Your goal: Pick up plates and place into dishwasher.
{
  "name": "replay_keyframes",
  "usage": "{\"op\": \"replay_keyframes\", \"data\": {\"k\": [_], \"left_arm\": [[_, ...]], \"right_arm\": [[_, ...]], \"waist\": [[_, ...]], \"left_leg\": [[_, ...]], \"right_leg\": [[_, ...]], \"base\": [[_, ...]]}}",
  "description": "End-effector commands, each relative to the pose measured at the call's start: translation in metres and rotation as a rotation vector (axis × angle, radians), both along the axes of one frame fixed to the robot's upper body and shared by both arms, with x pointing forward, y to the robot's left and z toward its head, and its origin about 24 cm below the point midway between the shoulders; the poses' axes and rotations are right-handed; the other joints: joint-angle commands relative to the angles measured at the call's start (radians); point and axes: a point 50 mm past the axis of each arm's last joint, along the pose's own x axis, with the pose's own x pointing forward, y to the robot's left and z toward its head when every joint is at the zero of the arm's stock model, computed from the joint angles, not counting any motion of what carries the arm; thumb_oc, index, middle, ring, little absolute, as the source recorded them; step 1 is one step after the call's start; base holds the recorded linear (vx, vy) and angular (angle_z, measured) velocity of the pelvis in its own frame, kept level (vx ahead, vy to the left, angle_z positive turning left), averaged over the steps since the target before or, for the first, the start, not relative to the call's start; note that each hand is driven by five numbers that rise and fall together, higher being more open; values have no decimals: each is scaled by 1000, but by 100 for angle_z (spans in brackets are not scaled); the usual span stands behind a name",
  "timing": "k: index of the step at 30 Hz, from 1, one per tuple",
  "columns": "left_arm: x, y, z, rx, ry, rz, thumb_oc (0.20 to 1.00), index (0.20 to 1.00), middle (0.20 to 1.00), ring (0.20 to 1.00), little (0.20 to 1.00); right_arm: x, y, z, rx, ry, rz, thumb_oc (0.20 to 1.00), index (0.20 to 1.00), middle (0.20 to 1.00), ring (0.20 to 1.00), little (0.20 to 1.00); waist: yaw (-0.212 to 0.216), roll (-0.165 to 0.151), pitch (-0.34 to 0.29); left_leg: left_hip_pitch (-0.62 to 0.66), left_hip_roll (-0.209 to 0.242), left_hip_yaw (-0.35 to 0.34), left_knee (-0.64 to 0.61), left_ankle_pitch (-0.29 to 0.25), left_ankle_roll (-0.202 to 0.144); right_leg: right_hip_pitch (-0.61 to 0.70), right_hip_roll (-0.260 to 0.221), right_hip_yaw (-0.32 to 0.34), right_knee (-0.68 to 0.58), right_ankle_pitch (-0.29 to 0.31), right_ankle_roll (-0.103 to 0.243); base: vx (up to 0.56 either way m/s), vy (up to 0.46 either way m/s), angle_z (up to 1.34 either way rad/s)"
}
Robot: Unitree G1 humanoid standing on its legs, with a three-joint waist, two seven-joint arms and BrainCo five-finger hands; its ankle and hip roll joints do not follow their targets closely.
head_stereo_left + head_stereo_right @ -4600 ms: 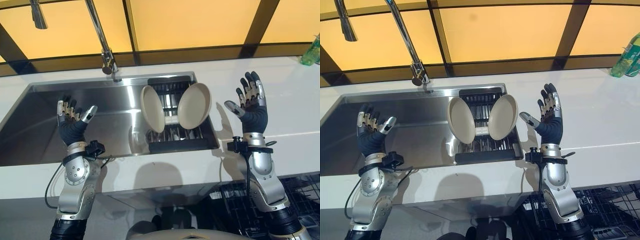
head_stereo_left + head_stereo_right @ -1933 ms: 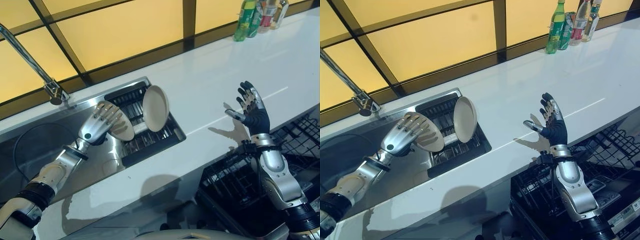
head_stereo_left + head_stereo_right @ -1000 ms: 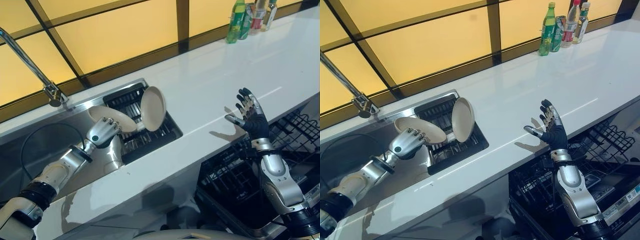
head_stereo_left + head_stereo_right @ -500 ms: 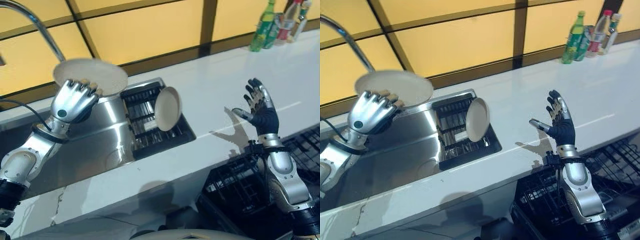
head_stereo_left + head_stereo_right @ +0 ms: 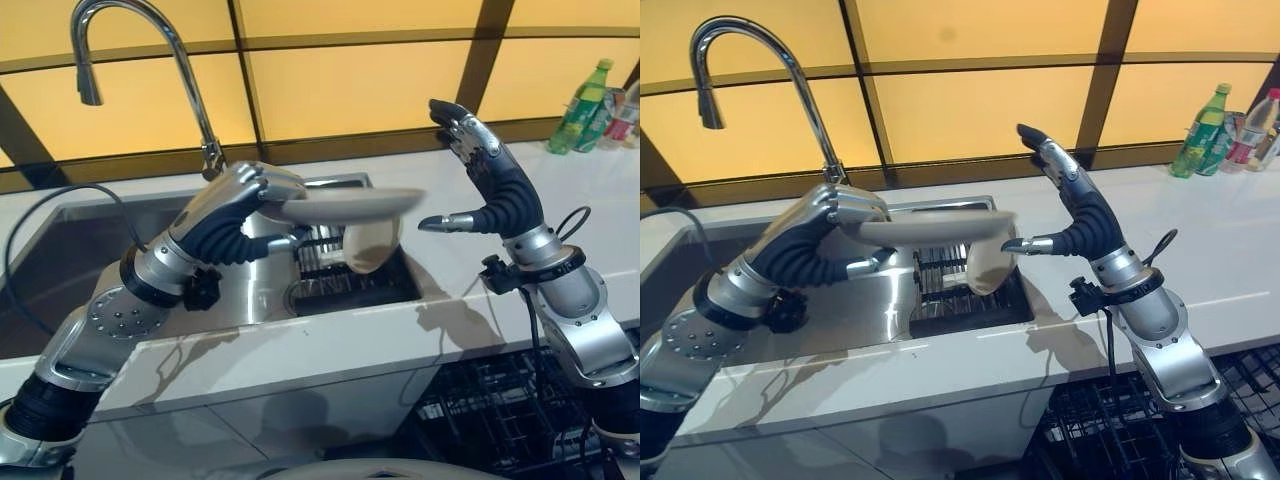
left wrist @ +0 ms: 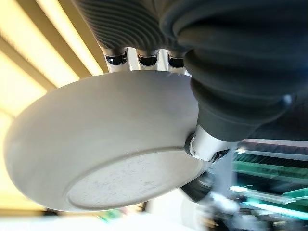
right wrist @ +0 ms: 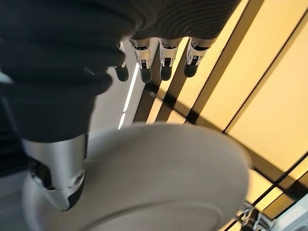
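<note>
While the left hand (image 5: 232, 207) pinches one rim of a cream plate (image 5: 350, 205), fingers curled over the top and thumb beneath, the plate lies nearly level across the centre of the frame, above the sink (image 5: 70, 250). Facing it at centre right, the right hand (image 5: 492, 190) is spread wide, fingers raised and thumb pointing toward the plate's free edge, holding nothing. A second plate (image 5: 368, 245) stands on edge in the dark rack (image 5: 330, 290) just below the carried one, and the dishwasher basket (image 5: 500, 400) shows at lower right under the counter (image 5: 300, 345). By its look the plate is rigid glazed ware, probably moderately heavy, smooth enough to slip and likely to chip or break if dropped. Held at one edge only, it would tend to droop, so a hold on the opposite rim, thumb under and fingers over as seen in the left wrist view, seems the soundest. Bottles (image 5: 585, 95) stand at upper right.
</note>
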Motion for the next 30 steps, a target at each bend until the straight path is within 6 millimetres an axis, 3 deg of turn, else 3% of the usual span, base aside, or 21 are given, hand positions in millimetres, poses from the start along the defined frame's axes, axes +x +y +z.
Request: {"op": "replay_keyframes", "data": {"k": [1, 7, 13, 17, 22, 27, 28, 29, 30], "left_arm": [[5, -7, 14, -60, 95, -161, 200, 200, 200, 200, 200], [6, -9, 15, -84, 135, -209, 200, 200, 200, 200, 200], [8, -8, 13, -90, 143, -203, 200, 200, 200, 200, 200], [8, -10, 14, -98, 145, -214, 200, 200, 200, 200, 200], [8, -14, 12, -108, 150, -235, 200, 200, 200, 200, 200], [7, -11, 13, -129, 134, -221, 200, 200, 200, 200, 200], [6, -10, 14, -134, 134, -220, 200, 200, 200, 200, 200], [6, -9, 14, -139, 133, -219, 200, 200, 200, 200, 200], [5, -8, 13, -143, 131, -219, 200, 200, 200, 200, 200]], "right_arm": [[-6, 15, 22, -47, -128, 78, 1000, 1000, 1000, 1000, 1000], [-9, 25, 13, -68, -41, 197, 1000, 1000, 1000, 1000, 1000], [-19, 45, -13, -213, 211, 513, 1000, 1000, 1000, 1000, 1000], [-23, 50, -20, -175, 288, 634, 1000, 1000, 1000, 1000, 1000], [-22, 61, -29, -158, 317, 673, 1000, 1000, 1000, 1000, 1000], [-17, 56, -36, -143, 345, 549, 1000, 1000, 1000, 1000, 1000], [-16, 54, -37, -131, 346, 532, 959, 959, 959, 959, 959], [-16, 52, -38, -110, 353, 516, 765, 765, 765, 765, 765], [-15, 50, -38, -85, 351, 495, 454, 454, 454, 454, 454]], "waist": [[22, -31, -39], [18, -29, -52], [13, -31, -58], [12, -36, -55], [17, -35, -53], [13, -30, -55], [12, -29, -54], [11, -28, -53], [10, -27, -53]], "left_leg": [[7, 21, -17, 6, -80, -26], [3, 20, -10, 3, -80, -25], [5, 22, 1, 4, -85, -27], [4, 23, 3, 2, -81, -27], [5, 17, -1, 5, -80, -23], [3, 13, 3, 5, -78, -19], [2, 13, 4, 5, -78, -18], [2, 13, 4, 6, -78, -17], [2, 13, 4, 6, -78, -17]], "right_leg": [[-38, -59, -30, 12, -6, 85], [-41, -57, -31, 6, -5, 82], [-36, -57, -33, 3, -13, 79], [-34, -55, -36, 3, -12, 74], [-30, -56, -35, 3, -12, 71], [-30, -56, -30, 3, -11, 70], [-29, -57, -30, 3, -11, 70], [-30, -57, -30, 5, -11, 71], [-31, -58, -31, 6, -10, 71]], "base": [[-71, -57, 1], [-63, -42, 0], [-30, -15, -4], [-26, -13, 0], [-6, -2, 0], [-5, 12, 0], [0, 0, 0], [0, 0, 0], [0, 0, 0]]}}
